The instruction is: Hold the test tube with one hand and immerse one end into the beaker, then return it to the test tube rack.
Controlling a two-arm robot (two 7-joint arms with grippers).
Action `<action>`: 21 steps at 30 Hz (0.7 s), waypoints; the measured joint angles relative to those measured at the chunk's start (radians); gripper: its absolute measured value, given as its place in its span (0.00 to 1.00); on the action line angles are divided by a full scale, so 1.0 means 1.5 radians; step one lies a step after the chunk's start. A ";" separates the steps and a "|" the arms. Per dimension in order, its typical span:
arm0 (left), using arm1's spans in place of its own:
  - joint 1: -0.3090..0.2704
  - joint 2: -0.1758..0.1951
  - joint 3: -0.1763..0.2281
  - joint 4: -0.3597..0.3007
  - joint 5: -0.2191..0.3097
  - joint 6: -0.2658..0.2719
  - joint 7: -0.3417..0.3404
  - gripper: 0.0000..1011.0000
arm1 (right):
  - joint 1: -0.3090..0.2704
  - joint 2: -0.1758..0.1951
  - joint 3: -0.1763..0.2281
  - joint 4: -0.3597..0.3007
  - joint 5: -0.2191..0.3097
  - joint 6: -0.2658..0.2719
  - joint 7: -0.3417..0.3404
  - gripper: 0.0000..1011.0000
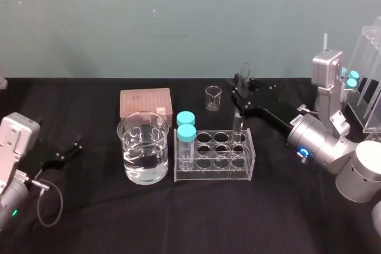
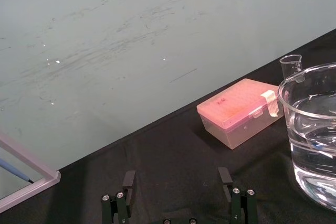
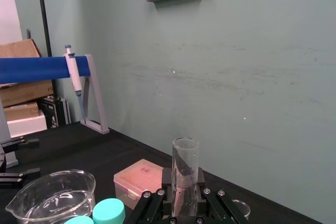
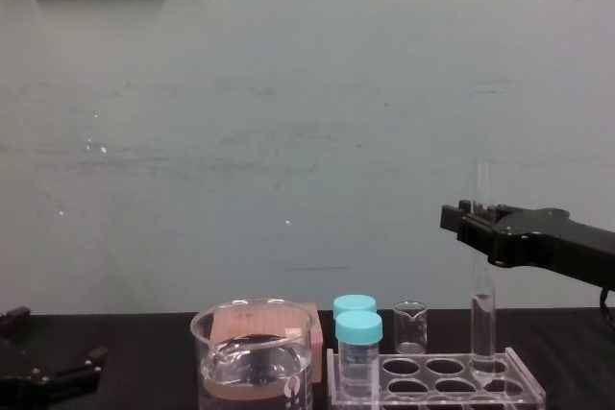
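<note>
Here, on the bench [image 1: 89,218], the beaker [image 1: 143,147] holds water beside the test tube rack [image 1: 214,173], and the test tube [image 4: 482,276] stands upright in its back right hole. It is thin, smooth, breakable glass, so grip gently near the top. Your right hand [image 4: 471,223] reaches in level, closed around its upper part; the left hand [image 1: 66,151] rests open at the left.

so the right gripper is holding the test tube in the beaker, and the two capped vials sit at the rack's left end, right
Not quite: the test tube, held by the right gripper, is not in the beaker. The chest view shows its lower end in a hole at the right end of the rack. The capped vials are at its left end.
</note>
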 joint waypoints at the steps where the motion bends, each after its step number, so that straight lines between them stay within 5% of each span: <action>1: 0.000 0.000 0.000 0.000 0.000 0.000 0.000 0.99 | 0.000 0.000 0.000 0.002 0.000 0.001 0.000 0.24; 21: 0.000 0.000 0.000 0.000 0.000 0.000 0.000 0.99 | 0.010 -0.004 -0.006 0.025 -0.003 0.008 0.005 0.24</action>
